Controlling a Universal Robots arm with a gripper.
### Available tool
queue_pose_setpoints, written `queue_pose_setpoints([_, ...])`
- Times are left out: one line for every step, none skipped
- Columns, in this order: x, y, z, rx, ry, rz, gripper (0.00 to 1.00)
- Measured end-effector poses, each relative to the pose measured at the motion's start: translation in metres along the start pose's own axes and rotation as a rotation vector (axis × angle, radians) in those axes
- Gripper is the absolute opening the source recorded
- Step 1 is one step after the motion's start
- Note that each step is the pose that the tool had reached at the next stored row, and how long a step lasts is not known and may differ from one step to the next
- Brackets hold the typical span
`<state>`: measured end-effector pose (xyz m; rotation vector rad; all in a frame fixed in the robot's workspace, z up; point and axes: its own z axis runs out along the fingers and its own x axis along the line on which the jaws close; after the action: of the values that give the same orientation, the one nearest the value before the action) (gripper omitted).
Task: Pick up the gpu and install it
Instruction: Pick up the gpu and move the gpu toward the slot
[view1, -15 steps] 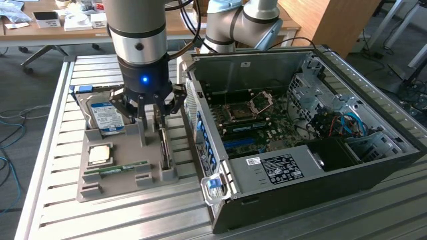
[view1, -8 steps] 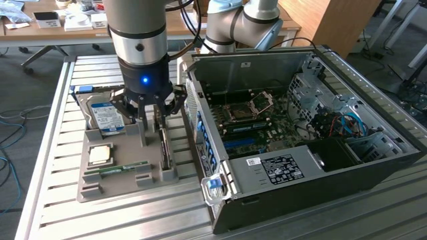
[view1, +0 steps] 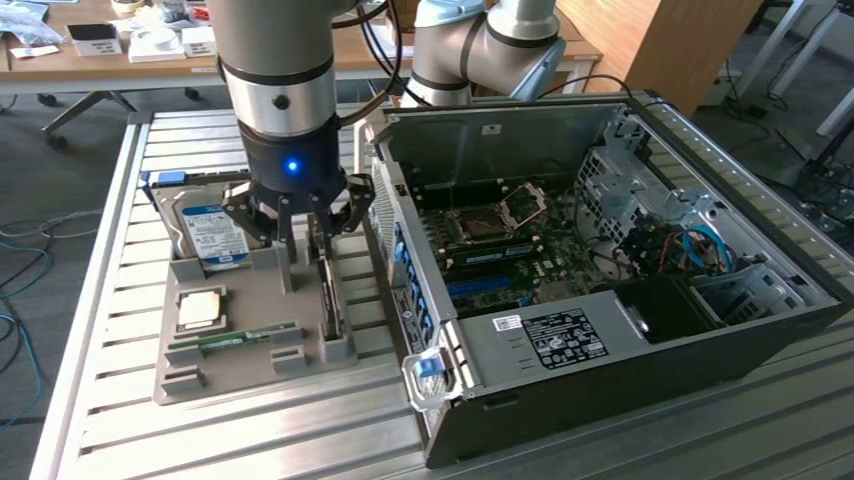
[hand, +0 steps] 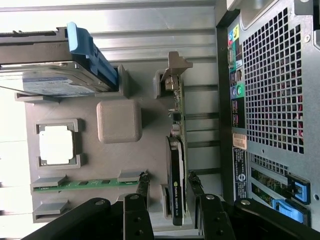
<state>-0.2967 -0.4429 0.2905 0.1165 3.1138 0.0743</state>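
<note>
The gpu (view1: 330, 297) stands on edge in the slots of a grey holder tray (view1: 227, 378), next to the open computer case (view1: 601, 270). In the wrist view the gpu (hand: 177, 172) shows its black face, a green board edge and a silver end bracket (hand: 178, 64). My gripper (view1: 304, 228) hangs directly over the card's middle. It is open, with one fingertip (hand: 143, 181) on each side of the card and a small gap to it on both sides. Nothing is held.
The tray also holds a blue-labelled hard drive (view1: 214, 235), a silver CPU (view1: 200, 308), a green RAM stick (view1: 234, 338) and a raised grey block (hand: 119, 121). The case's perforated back panel (hand: 272, 85) stands close beside the card. A slatted metal table (view1: 120, 250) carries everything.
</note>
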Motion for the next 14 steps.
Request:
queue_pose_setpoints([0.0,0.0,0.0,0.0001,0.0001,0.0,0.43])
queue_pose_setpoints([0.0,0.0,0.0,0.0001,0.0001,0.0,0.43])
queue_pose_setpoints([0.0,0.0,0.0,0.0001,0.0001,0.0,0.43])
queue_pose_setpoints([0.0,0.0,0.0001,0.0,0.0,0.0,0.43])
queue_pose_setpoints([0.0,0.0,0.0001,-0.0001,-0.0001,0.0,0.43])
queue_pose_setpoints([0.0,0.0,0.0001,-0.0001,-0.0001,0.0,0.43])
queue_pose_setpoints([0.0,0.0,0.0001,0.0,-0.0001,0.0,0.43])
queue_pose_setpoints([0.0,0.0,0.0006,-0.0002,-0.0003,0.0,0.43])
queue_pose_setpoints([0.0,0.0,0.0012,-0.0005,-0.0005,0.0,0.43])
queue_pose_setpoints([0.0,-0.0001,0.0016,-0.0003,-0.0003,0.0,0.43])
queue_pose_setpoints([0.0,-0.0001,0.0022,-0.0001,-0.0001,0.0,0.43])
queue_pose_setpoints([0.0,-0.0001,0.0029,-0.0001,-0.0001,0.0,0.43])
queue_pose_setpoints([0.0001,-0.0002,0.0032,0.0,0.0,0.0,0.43])
queue_pose_setpoints([0.0001,-0.0002,0.0032,0.0001,0.0001,0.0,0.43])
